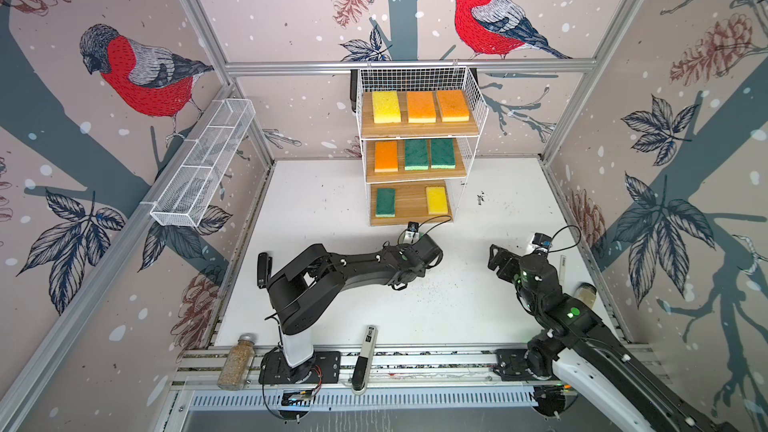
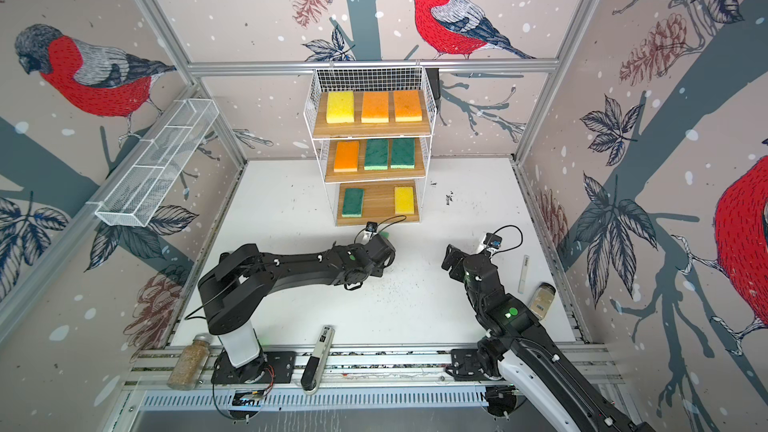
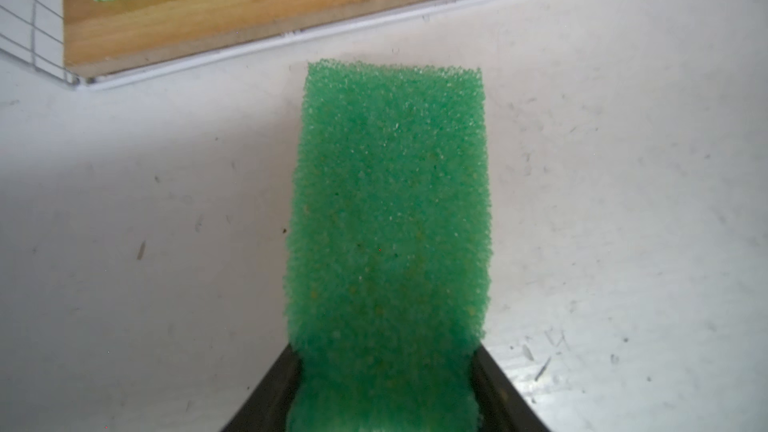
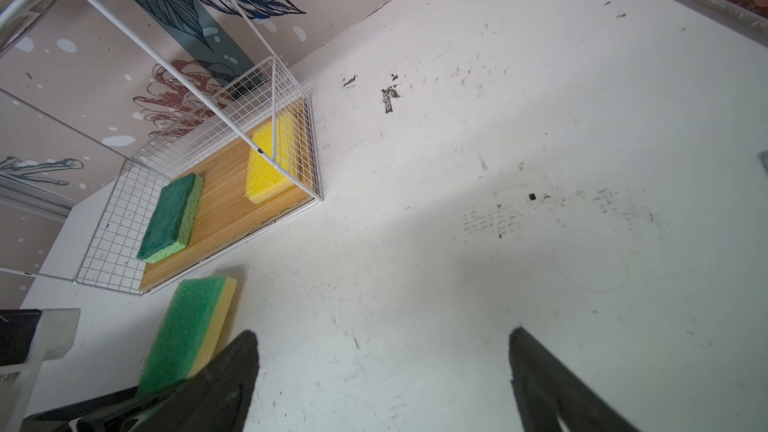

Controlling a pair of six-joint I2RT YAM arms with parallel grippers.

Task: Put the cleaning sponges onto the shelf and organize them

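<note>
Green sponge [image 3: 390, 209] clamped in left gripper [image 3: 384, 367] (maybe touching table [image 3: 166, 243]), right gripper [image 4: 384, 336] spread

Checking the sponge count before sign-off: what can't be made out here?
Green sponge: both top views, nearly hidden under the left arm's wrist.
Left end effector: left wrist view, bottom edge cuts its fingers.
Shelf: both top views, upper boards hide lower boards' backs.

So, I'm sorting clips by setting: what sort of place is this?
Probably a robot test cell, not a home: an aluminium frame with bird-print panels, a left arm and right arm bolted to a rail.
</note>
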